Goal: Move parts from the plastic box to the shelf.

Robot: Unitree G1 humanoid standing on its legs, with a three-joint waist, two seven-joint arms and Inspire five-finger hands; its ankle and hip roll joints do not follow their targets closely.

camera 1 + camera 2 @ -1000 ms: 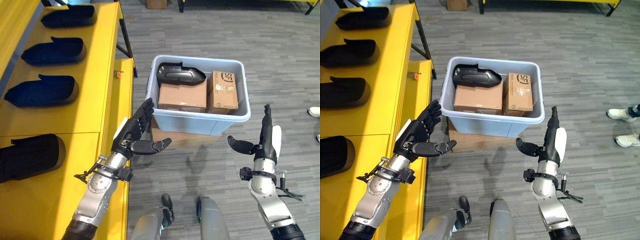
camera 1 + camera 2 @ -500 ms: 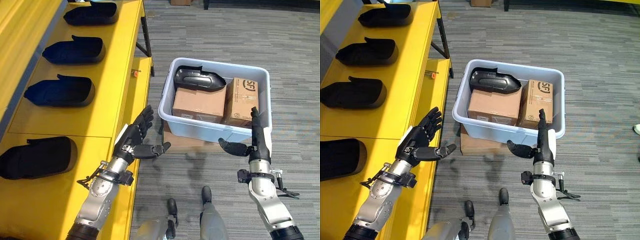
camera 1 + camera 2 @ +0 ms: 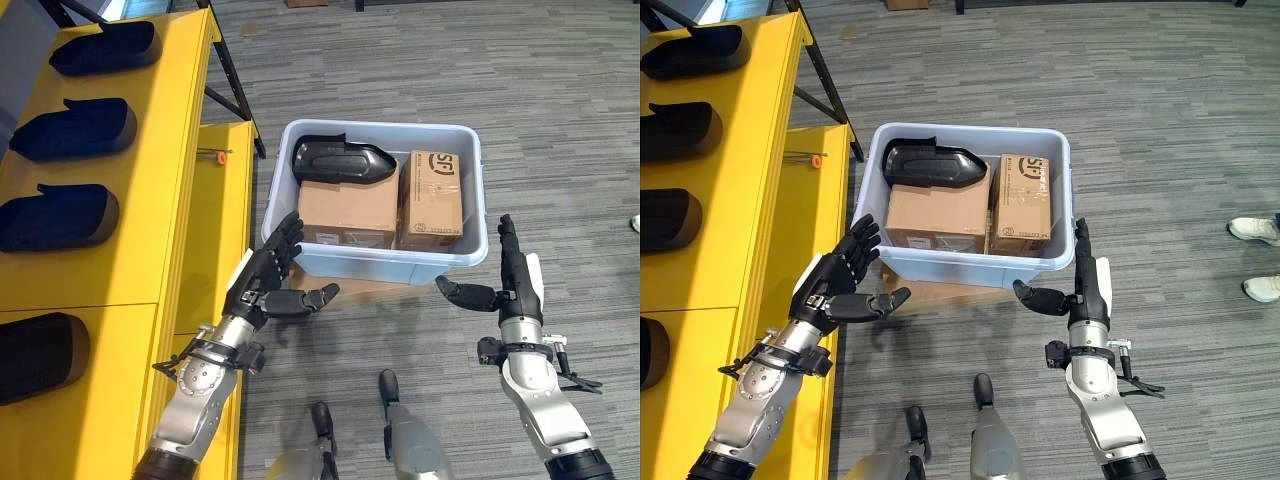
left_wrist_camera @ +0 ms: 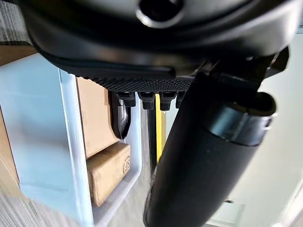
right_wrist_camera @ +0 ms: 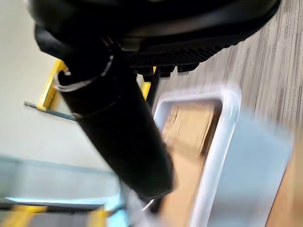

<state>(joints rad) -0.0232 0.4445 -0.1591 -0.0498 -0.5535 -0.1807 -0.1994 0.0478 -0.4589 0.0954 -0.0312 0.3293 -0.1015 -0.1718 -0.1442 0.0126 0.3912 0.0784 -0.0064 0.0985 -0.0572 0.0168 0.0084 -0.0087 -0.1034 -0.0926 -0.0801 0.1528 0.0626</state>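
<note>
The step in hand is judged to be the reach into the plastic box (image 3: 480, 235) for the next part. One black part (image 3: 340, 160) lies at the back of the box, on top of a large cardboard box (image 3: 346, 212), with a smaller cardboard box (image 3: 431, 200) just beside it. To do this well, both hands should be carried over the near rim and brought down on either side of the part — the rim must be cleared first, and the cardboard left undisturbed.

The left hand (image 3: 265, 283) is held in front of the box's near left corner, palm turned inward, fingers straight and spread, thumb stretched toward the other hand. The right hand (image 3: 510, 285) is raised near the near right corner, fingers straight and together, pointing up, thumb out to the side. Nothing is held by either hand.

On the yellow shelf (image 3: 185, 170), to the robot's left, several black parts (image 3: 55, 215) are already laid in a row.
</note>
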